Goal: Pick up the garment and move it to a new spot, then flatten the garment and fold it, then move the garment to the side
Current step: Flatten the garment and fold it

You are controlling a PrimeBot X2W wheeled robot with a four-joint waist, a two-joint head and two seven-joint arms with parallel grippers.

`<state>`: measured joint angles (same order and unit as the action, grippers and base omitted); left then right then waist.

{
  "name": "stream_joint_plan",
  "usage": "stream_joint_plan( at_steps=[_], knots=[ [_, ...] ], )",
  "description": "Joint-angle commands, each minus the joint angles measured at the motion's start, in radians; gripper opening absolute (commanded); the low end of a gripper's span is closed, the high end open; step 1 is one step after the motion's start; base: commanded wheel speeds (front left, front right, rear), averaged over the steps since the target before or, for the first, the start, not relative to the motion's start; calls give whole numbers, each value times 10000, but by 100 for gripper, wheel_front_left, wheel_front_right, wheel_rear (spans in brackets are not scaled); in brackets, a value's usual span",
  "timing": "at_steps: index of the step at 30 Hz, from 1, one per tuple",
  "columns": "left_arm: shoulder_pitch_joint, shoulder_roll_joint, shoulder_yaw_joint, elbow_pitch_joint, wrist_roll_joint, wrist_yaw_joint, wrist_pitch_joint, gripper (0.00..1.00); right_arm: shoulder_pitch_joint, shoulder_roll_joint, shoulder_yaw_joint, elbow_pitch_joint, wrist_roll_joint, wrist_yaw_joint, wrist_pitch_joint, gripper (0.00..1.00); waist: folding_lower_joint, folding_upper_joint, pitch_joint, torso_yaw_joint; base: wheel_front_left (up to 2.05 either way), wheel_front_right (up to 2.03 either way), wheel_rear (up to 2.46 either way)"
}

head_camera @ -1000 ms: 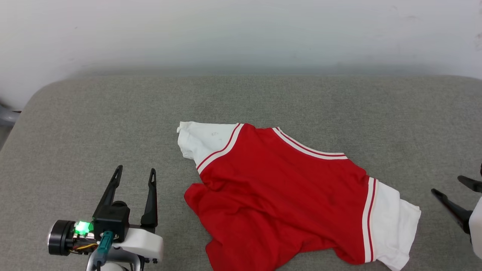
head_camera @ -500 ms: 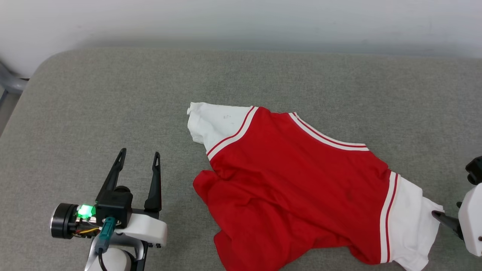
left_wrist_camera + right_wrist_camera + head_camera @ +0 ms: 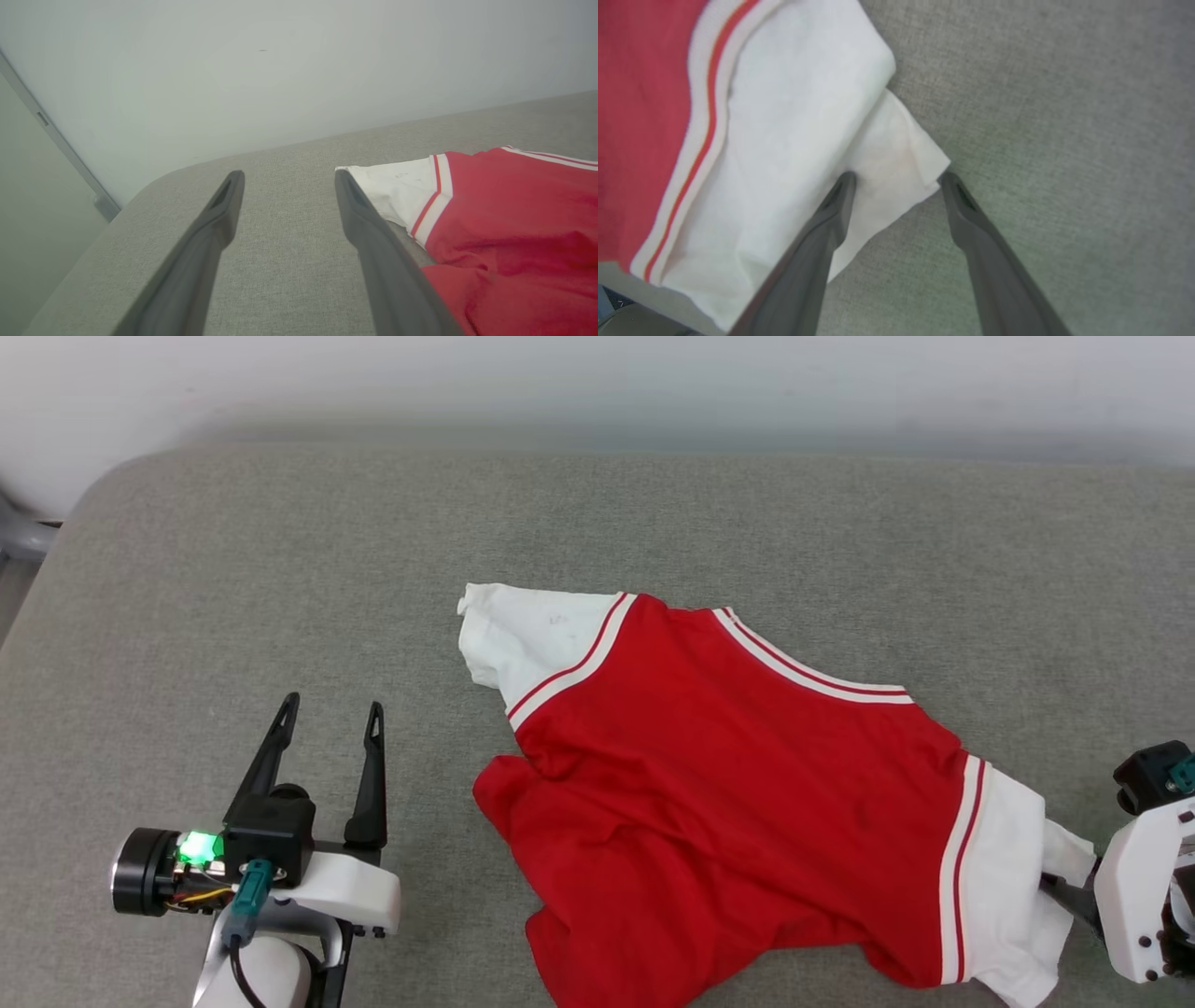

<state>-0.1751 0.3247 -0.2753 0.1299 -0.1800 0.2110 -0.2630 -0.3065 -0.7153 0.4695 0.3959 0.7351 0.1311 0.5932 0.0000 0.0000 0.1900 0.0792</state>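
Garment: a red T-shirt (image 3: 728, 803) with white sleeves and red-and-white striped trim. It lies rumpled on the grey upholstered surface (image 3: 653, 523), right of centre in my head view, and its lower edge runs off the bottom of the frame.
Collar: the striped neck edge (image 3: 812, 677) faces the far side, toward the pale wall (image 3: 560, 383).
Far sleeve: the white sleeve (image 3: 523, 639) lies flat at the shirt's upper left corner.
Near sleeve: the other white sleeve (image 3: 1008, 887) lies at the lower right with its corner creased and doubled over.
My right gripper (image 3: 899, 176): the fingers stand wide apart and point down at that sleeve's corner. One fingertip (image 3: 847, 179) presses on the white cloth and the other sits at the corner's edge on the grey fabric. The corner lies between them and is not pinched.
My left gripper (image 3: 333, 703): the fingers are spread wide over bare grey fabric to the left of the shirt, clear of it, and hold nothing.
Left wrist view: the far sleeve (image 3: 397, 189) shows just past my right-hand finger, with red cloth beyond it.
Left wrist light: a green lamp (image 3: 198, 847) glows on the wrist.
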Motion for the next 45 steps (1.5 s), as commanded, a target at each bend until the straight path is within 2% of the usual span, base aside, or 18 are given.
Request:
stream_joint_plan(
  at_steps=[1,9,12,19,24,28,36,41,45],
  knots=[
    [-95,35,62,28,29,-38,-23,100,80,170,217,173,24,-8,-114,0,0,0,-44,-75,0,0,0],
    [-905,324,327,267,-45,-594,-23,100,-30,-298,-262,-218,642,-11,-2062,0,0,0,-338,-427,0,0,0],
    [-1501,424,412,477,-386,-1094,11,100,257,-535,-414,-584,643,-11,-2461,0,0,0,-385,-586,0,0,0],
    [-3455,1090,280,929,-739,-2292,1134,100,945,-613,-888,-1739,431,-11,-2786,0,0,0,-213,-1051,0,0,0],
    [-4829,1509,-178,1401,-998,-3051,2736,100,1429,-432,-1491,-2636,7,-11,-2729,0,0,0,86,-1357,0,0,0],
    [-5795,1687,-645,2098,-1848,-3335,4578,100,1759,-201,-2032,-3371,-338,-11,-2528,0,0,0,373,-1566,0,0,0],
    [-7516,2364,-2247,3259,-3769,-3399,8188,100,2022,325,-2720,-4510,-948,-10,-2056,0,0,0,1232,-1978,0,0,0],
    [-8326,2773,-3215,3929,-4623,-3403,9803,100,1798,546,-2843,-4858,-1166,-10,-1902,0,0,0,1841,-2240,0,0,0],
    [-8727,3022,-3880,4339,-5042,-3404,10540,100,1682,667,-2856,-4985,-1236,-10,-1851,0,0,0,2239,-2393,0,0,0]
  ],
)
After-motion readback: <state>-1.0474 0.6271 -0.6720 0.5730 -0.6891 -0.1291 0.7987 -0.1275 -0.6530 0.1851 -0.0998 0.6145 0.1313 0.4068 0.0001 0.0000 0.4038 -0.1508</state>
